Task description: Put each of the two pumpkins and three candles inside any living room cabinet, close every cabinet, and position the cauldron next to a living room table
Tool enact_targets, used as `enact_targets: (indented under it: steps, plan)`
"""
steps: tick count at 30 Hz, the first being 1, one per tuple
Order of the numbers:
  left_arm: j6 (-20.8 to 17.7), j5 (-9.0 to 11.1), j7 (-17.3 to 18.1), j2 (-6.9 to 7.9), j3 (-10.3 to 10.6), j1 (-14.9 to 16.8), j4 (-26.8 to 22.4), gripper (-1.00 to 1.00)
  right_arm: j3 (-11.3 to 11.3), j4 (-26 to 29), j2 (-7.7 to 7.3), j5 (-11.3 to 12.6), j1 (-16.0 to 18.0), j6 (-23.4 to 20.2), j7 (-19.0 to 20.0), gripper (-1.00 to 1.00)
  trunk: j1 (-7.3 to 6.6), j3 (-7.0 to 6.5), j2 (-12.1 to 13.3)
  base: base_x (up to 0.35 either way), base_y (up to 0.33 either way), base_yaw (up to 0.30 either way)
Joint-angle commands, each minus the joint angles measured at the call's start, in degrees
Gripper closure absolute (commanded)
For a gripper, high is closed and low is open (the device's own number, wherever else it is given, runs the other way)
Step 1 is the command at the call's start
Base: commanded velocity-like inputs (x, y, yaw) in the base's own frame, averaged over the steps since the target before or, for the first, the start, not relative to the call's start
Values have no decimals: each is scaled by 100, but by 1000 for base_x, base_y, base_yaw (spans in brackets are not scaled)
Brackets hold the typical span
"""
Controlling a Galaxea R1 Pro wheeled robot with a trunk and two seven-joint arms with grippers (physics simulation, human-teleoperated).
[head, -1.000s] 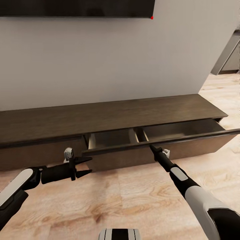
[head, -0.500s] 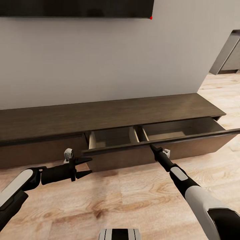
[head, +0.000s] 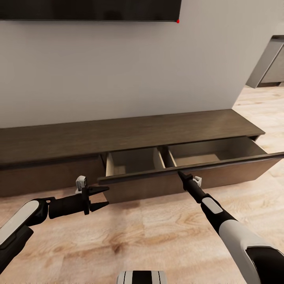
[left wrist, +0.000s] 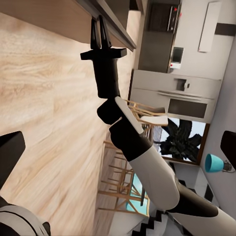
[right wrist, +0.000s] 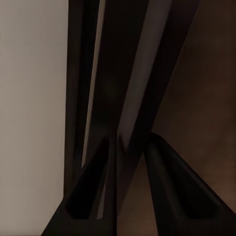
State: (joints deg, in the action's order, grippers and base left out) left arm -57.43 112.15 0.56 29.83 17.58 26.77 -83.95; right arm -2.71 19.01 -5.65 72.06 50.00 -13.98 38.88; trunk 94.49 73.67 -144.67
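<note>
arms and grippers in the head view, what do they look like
Both arms have white shell segments with black joints and black forearms. The left gripper ends in two thin, pointed black fingers behind a black crossbar. The right gripper is slim and black. A small pale grey module sits beside each wrist.

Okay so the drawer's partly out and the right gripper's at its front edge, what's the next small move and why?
Probably pull the right gripper straight back a bit more. Its fingers straddle the top edge of the drawer front, and the cabinet drawer is only partly out, showing a narrow strip of its pale interior. The left gripper hangs open beside it.
</note>
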Motion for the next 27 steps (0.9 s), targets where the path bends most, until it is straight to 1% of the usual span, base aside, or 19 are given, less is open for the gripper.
enact_targets:
  steps: [1,3,27]
  plan:
    - [-5,8,5,5,8,4,1,-100,-37,-20,-6,26,1,-26,41,100,-2,5,-2,-121,0,0]
    - [-5,8,5,5,8,4,0,-100,-37,-20,-6,-16,1,-26,41,100,-2,5,-2,-87,0,0]
    - [-5,8,5,-1,8,4,-7,-100,-37,-20,-6,-24,1,-27,41,100,-2,5,-2,-83,0,0]
